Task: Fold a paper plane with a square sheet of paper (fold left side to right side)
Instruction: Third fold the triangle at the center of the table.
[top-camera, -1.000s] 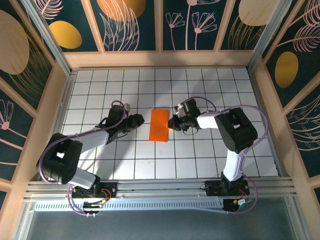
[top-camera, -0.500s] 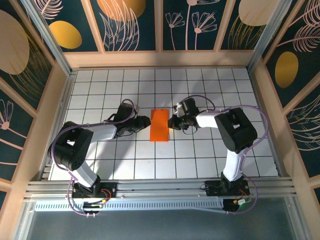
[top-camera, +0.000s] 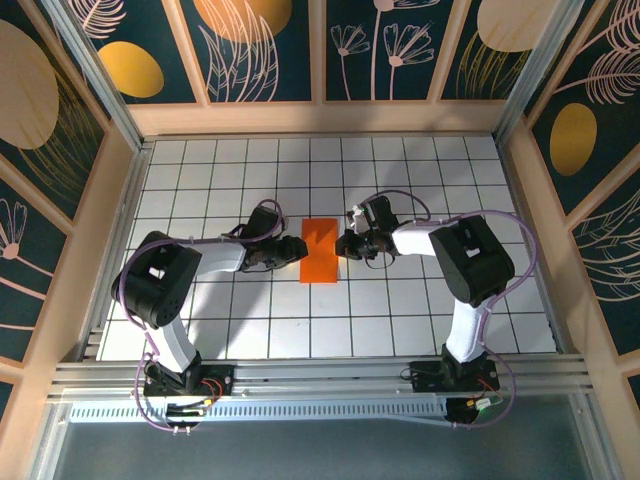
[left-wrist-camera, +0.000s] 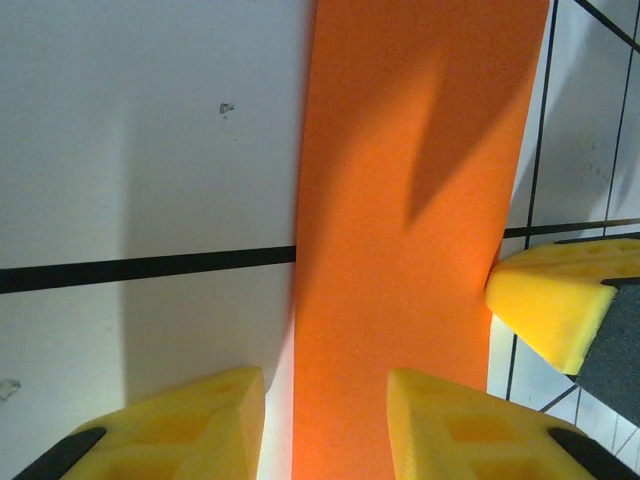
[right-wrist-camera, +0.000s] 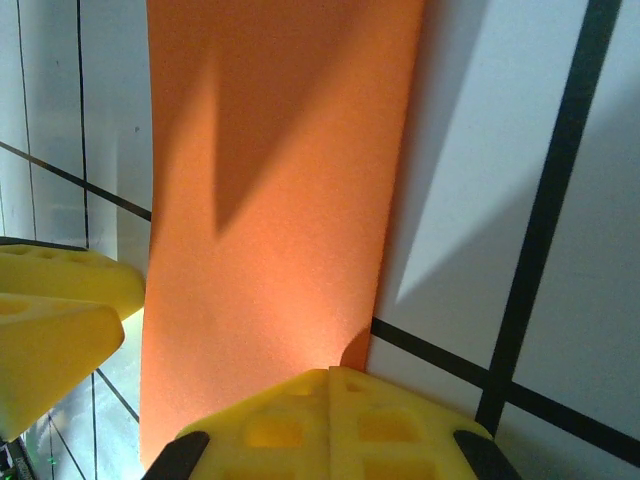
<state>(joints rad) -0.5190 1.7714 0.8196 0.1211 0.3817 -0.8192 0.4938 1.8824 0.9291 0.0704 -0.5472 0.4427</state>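
Observation:
The square sheet of paper lies flat on the tiled table as a narrow bright orange rectangle, folded in half. My left gripper is at its left long edge. In the left wrist view the yellow jaws stand apart and straddle that edge of the paper, one finger over the orange, the other over white tile. My right gripper is shut, and its joined tips rest on the paper's right edge. Each wrist view also shows the other gripper's yellow fingers across the sheet.
The white grid table is ringed by a wooden frame with dark patterned panels. Both arms reach inward low over the middle tiles, their bases on the rail at the near edge.
My left gripper has slid right from about a tile away to the paper's left edge, and its jaws have narrowed slightly. The right gripper and the paper have stayed put.

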